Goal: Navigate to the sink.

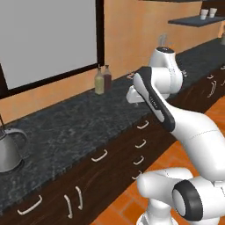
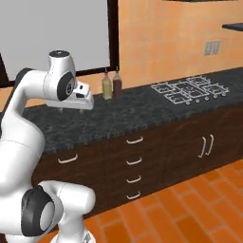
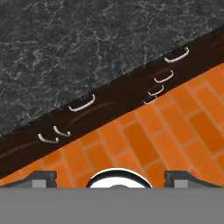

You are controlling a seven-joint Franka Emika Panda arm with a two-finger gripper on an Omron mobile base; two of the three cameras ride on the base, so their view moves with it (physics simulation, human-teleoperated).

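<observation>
above the dark speckled counter (image 2: 142, 111) the white arm (image 1: 184, 132) folds at the elbow, its hand level and pointing down over the counter's front edge. the gripper (image 3: 111, 176) hangs empty, its two finger tips (image 3: 41, 177) set wide apart – below them lie counter, dark drawer fronts (image 3: 109, 105) and orange brick floor (image 3: 144, 140). two bottles (image 2: 111, 85) stand by the window (image 1: 48, 39), a stovetop (image 2: 190, 90) lies to the right – a grey kettle (image 1: 9, 149) sits at far left. no sink can be picked out.
</observation>
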